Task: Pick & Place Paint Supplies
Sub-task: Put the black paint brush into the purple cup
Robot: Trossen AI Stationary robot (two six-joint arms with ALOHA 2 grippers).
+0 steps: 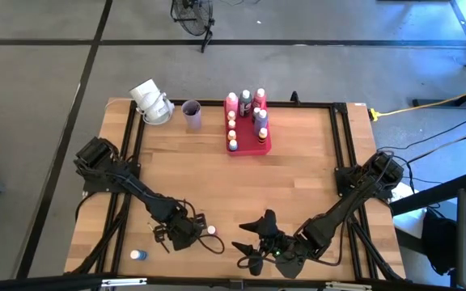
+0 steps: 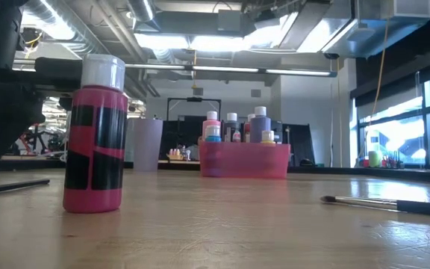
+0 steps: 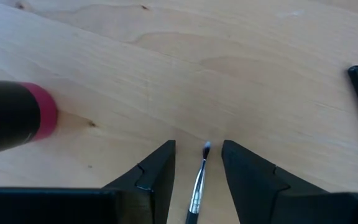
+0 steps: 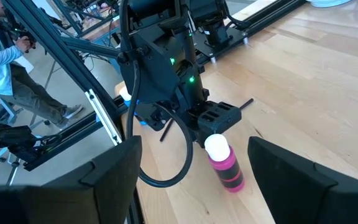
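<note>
Paintbrush (image 3: 197, 186), thin and dark with a pale tip, is seen lying on the wooden table (image 1: 298, 186) between the parted fingers of the left gripper (image 3: 197, 163), which are not closed on it. Just beside that gripper stands a pink bottle (image 2: 94, 134) with a black label and a white cap. The right gripper (image 4: 191, 180) is held with its fingers spread wide, empty, facing the bottle. A second brush (image 2: 387, 202) lies nearby.
</note>
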